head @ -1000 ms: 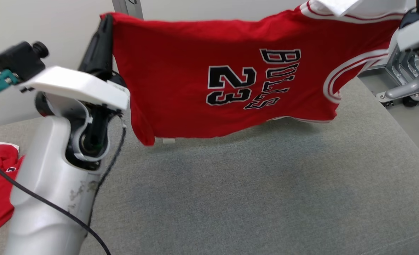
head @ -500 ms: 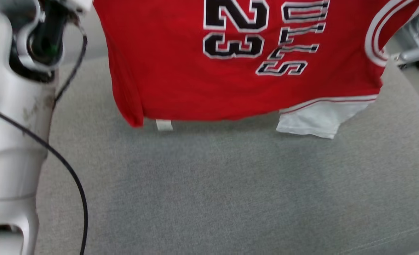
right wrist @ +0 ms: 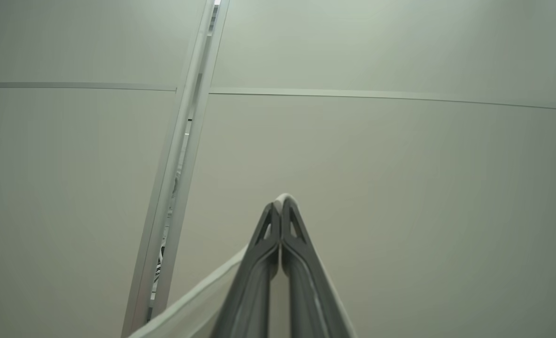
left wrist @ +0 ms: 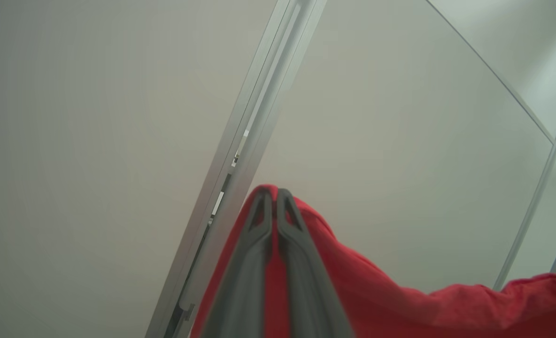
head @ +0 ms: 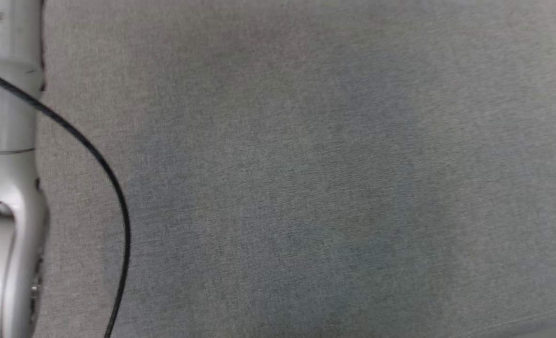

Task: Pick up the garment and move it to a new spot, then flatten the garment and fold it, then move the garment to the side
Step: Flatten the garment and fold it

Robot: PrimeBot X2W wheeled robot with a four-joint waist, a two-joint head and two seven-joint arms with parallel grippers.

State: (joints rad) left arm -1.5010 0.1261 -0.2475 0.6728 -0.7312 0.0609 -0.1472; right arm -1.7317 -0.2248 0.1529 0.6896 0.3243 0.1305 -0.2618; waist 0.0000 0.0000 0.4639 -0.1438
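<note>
In the left wrist view my left gripper (left wrist: 272, 193) is shut on a corner of the red garment (left wrist: 376, 291). The cloth drapes down and away to the right, against a pale wall. The right wrist view has my right gripper (right wrist: 280, 204) shut on a white-trimmed edge of the garment (right wrist: 198, 300), which peeks just past the fingertips and trails off to the lower left. Both grippers point up at the wall. In the head view my pale left forearm (head: 5, 141) stands at the left edge.
A grey fabric surface (head: 306, 188) spreads across the head view. A black cable (head: 95, 155) curves from the forearm down over it. A metal wall rail (left wrist: 254, 126) runs diagonally behind the left gripper, and the wall rail (right wrist: 184, 126) also stands behind the right one.
The head camera has tilted down: the stretched red jersey slid up and out of its picture, leaving the grey surface. Both grippers stay shut on the cloth.
</note>
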